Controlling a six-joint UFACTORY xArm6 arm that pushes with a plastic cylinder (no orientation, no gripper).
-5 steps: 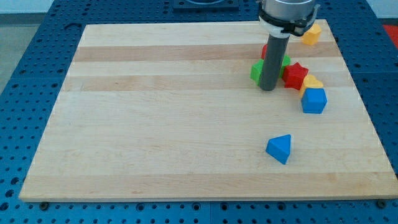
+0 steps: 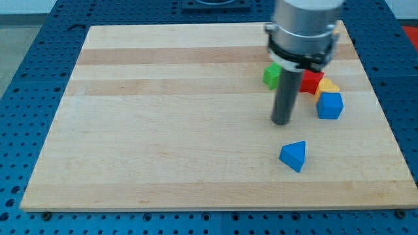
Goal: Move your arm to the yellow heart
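Note:
My tip [image 2: 282, 122] rests on the wooden board, right of centre. A yellow block [image 2: 329, 86] lies up and to the right of the tip, wedged between a red block [image 2: 313, 81] and a blue cube [image 2: 330, 105]; only its top shows, so its shape is unclear. A green block [image 2: 271, 75] sits just left of the rod, above the tip. A blue triangular block [image 2: 293, 155] lies a short way below the tip. The arm's body hides the board's top right corner area.
The wooden board [image 2: 163, 130] lies on a blue perforated table [image 2: 26, 78]. The board's right edge runs close to the blue cube.
The tip has slid toward the view's bottom, away from the green and red blocks, closer to the blue triangle. The arm's body now covers the yellow-orange block at the top right.

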